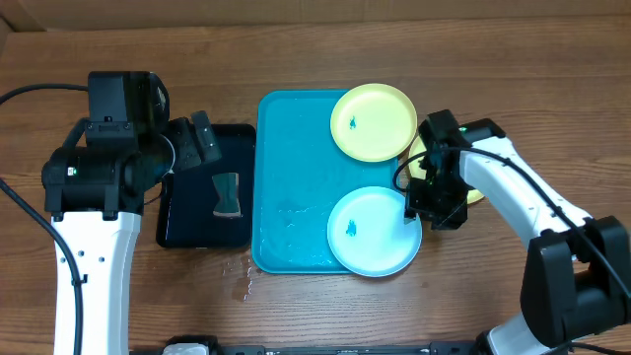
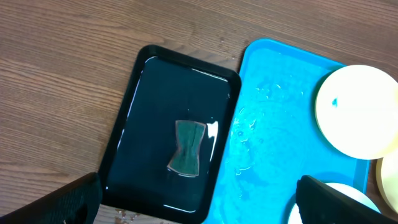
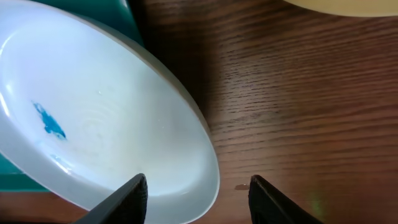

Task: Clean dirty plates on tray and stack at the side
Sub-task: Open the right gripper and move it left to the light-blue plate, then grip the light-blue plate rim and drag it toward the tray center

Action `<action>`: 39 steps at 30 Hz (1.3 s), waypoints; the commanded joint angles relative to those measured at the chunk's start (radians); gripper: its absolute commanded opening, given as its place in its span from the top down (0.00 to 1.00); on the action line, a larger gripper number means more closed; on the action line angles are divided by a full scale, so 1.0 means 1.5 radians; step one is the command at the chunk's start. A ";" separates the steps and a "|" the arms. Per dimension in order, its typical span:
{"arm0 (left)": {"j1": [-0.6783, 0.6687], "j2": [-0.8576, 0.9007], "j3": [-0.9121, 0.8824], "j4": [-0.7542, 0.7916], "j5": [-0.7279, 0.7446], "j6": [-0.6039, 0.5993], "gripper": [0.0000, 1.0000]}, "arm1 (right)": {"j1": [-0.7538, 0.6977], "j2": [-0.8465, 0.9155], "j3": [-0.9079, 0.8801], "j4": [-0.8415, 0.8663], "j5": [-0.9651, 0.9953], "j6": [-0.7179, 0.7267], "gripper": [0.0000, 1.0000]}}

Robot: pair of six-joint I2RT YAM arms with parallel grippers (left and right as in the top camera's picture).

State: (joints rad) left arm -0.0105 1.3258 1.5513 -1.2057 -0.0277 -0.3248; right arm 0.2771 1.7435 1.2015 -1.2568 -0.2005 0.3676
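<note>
The turquoise tray (image 1: 291,177) holds two plates. A yellow-green plate (image 1: 373,121) with a small blue smudge lies at its far right corner. A light-blue plate (image 1: 370,232) lies at its near right corner, overhanging the rim. A third, yellow-green plate (image 1: 476,193) lies on the table right of the tray, mostly hidden by my right arm. My right gripper (image 3: 198,199) is open and straddles the light-blue plate's (image 3: 93,118) right rim, one finger over the plate, the other over the table. My left gripper (image 2: 199,205) hangs wide open above the black tray, holding nothing.
A smaller black tray (image 1: 197,222) sits left of the turquoise one with a dark sponge (image 1: 228,194) lying in it. Water drops (image 1: 242,281) spot the wood near the turquoise tray's front left corner. Bare wooden table surrounds both trays.
</note>
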 commanded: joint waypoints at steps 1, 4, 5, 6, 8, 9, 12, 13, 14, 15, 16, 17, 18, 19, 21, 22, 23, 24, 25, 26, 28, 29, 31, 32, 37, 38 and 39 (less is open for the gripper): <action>0.003 -0.004 0.006 0.001 -0.004 -0.010 0.00 | 0.017 -0.010 -0.003 0.002 0.034 0.022 0.46; 0.003 -0.004 0.006 0.001 -0.004 -0.010 0.00 | 0.020 -0.010 -0.003 -0.004 0.034 0.022 0.46; 0.003 -0.004 0.006 0.001 -0.004 -0.010 0.00 | 0.020 -0.010 -0.004 -0.005 0.034 0.022 0.47; 0.003 -0.004 0.006 0.001 -0.004 -0.010 0.00 | 0.020 -0.010 -0.005 -0.007 0.035 0.022 0.47; 0.003 -0.004 0.006 0.001 -0.004 -0.010 0.00 | 0.020 -0.010 -0.010 -0.005 0.036 0.022 0.48; 0.003 -0.004 0.006 0.001 -0.004 -0.010 0.00 | 0.020 -0.010 -0.014 -0.002 0.036 0.022 0.49; 0.003 -0.004 0.006 0.001 -0.004 -0.010 0.00 | 0.020 -0.010 -0.029 0.013 0.036 0.030 0.54; 0.003 -0.004 0.006 0.001 -0.004 -0.010 0.00 | 0.020 -0.010 -0.035 0.021 0.036 0.035 0.55; 0.003 -0.004 0.006 0.001 -0.004 -0.010 0.00 | 0.020 -0.010 -0.041 0.028 0.037 0.035 0.58; 0.003 -0.004 0.006 0.001 -0.004 -0.010 0.00 | 0.020 -0.010 -0.048 0.037 0.037 0.035 0.59; 0.003 -0.004 0.006 0.000 -0.004 -0.010 0.00 | 0.020 -0.010 -0.055 0.045 0.037 0.035 0.59; 0.003 -0.004 0.006 0.001 -0.004 -0.010 0.00 | 0.020 -0.010 -0.060 0.051 0.036 0.035 0.60; 0.003 -0.004 0.006 0.001 -0.004 -0.010 0.00 | 0.020 -0.010 -0.064 0.057 0.036 0.035 0.63; 0.002 -0.004 0.006 0.001 -0.004 -0.010 0.00 | 0.020 -0.010 -0.068 0.070 0.036 0.035 0.67; 0.003 -0.004 0.006 0.001 -0.004 -0.010 0.00 | 0.020 -0.010 -0.068 0.083 0.033 0.035 0.76; 0.003 -0.004 0.006 0.001 -0.004 -0.010 0.00 | 0.020 -0.010 -0.068 0.090 0.028 0.036 0.81; 0.003 -0.004 0.006 0.001 -0.004 -0.010 0.00 | 0.020 -0.010 -0.068 0.096 0.023 0.038 0.85; 0.003 -0.004 0.006 0.001 -0.004 -0.010 0.00 | 0.020 -0.010 -0.068 0.104 0.012 0.038 0.88; 0.003 -0.004 0.006 0.001 -0.004 -0.010 0.00 | 0.021 -0.010 -0.068 0.113 0.002 0.038 0.91; 0.003 -0.004 0.006 0.001 -0.004 -0.010 0.00 | 0.021 -0.010 -0.068 0.124 -0.017 0.038 0.93; 0.003 -0.004 0.006 0.001 -0.004 -0.010 0.00 | 0.024 -0.010 -0.068 0.146 -0.055 0.038 0.95; 0.002 -0.004 0.006 0.001 -0.004 -0.010 0.00 | 0.027 -0.010 -0.068 0.158 -0.070 0.038 0.96; 0.002 -0.004 0.006 0.001 -0.004 -0.010 0.00 | 0.039 -0.010 -0.068 0.180 -0.083 0.050 0.96; 0.003 -0.004 0.006 0.001 -0.004 -0.010 0.00 | 0.047 -0.010 -0.068 0.189 -0.082 0.060 0.96; 0.002 -0.004 0.006 0.001 -0.004 -0.010 0.00 | 0.097 -0.010 -0.068 0.245 -0.082 0.085 0.96; 0.002 -0.004 0.006 0.001 -0.004 -0.010 0.00 | 0.108 -0.010 -0.068 0.257 -0.082 0.085 0.96; 0.002 -0.004 0.006 0.001 -0.004 -0.010 0.00 | 0.121 -0.010 -0.068 0.269 -0.080 0.088 0.96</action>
State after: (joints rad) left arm -0.0105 1.3258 1.5513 -1.2057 -0.0277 -0.3248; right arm 0.4110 1.7435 1.1027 -0.8833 -0.2981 0.4728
